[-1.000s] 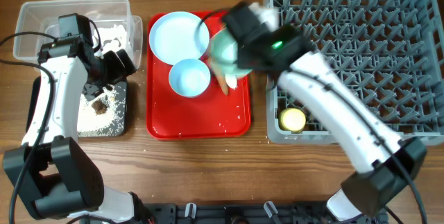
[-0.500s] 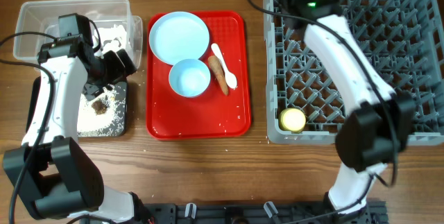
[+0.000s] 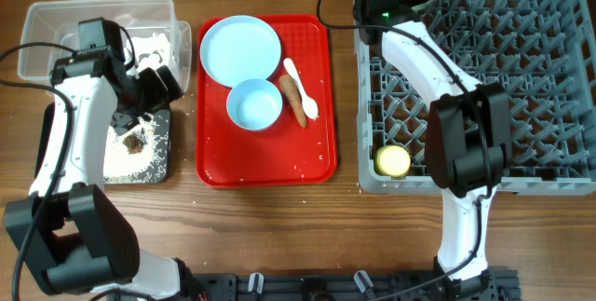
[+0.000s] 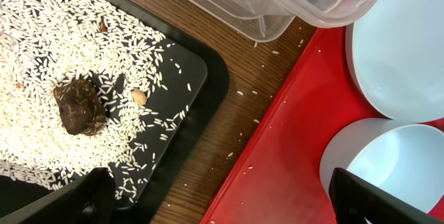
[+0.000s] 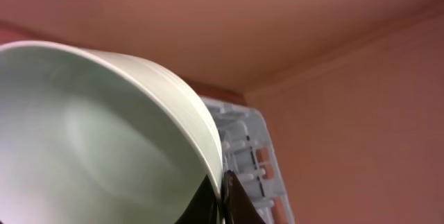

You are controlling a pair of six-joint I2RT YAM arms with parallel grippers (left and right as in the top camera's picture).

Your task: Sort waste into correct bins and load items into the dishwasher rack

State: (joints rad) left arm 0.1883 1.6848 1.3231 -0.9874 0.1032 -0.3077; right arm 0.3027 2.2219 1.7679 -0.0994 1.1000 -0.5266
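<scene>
Bowl held up at the rack's far-left corner

Right claw (image 5: 216, 200) was clamped on the rim of the mint-green bowl (image 5: 90, 148), which sat tilted on its side at the far-left corner of the grey rack (image 3: 521, 77). The yellow cup (image 3: 392, 159) was already in the rack's near-left corner. Left claw (image 3: 154, 91) was spread wide with nothing in it, hanging over the black tray (image 3: 158, 157), where the rice (image 4: 41, 57) and a brown scrap (image 4: 78, 106) lay. The clear tub (image 3: 47, 21) was just behind that. On the red tray (image 3: 270, 161) were the plate (image 3: 240, 49), the light blue bowl (image 3: 254, 103), the spoon (image 3: 300, 85) and the carrot stick (image 3: 294, 103), those last two side by side.
</scene>
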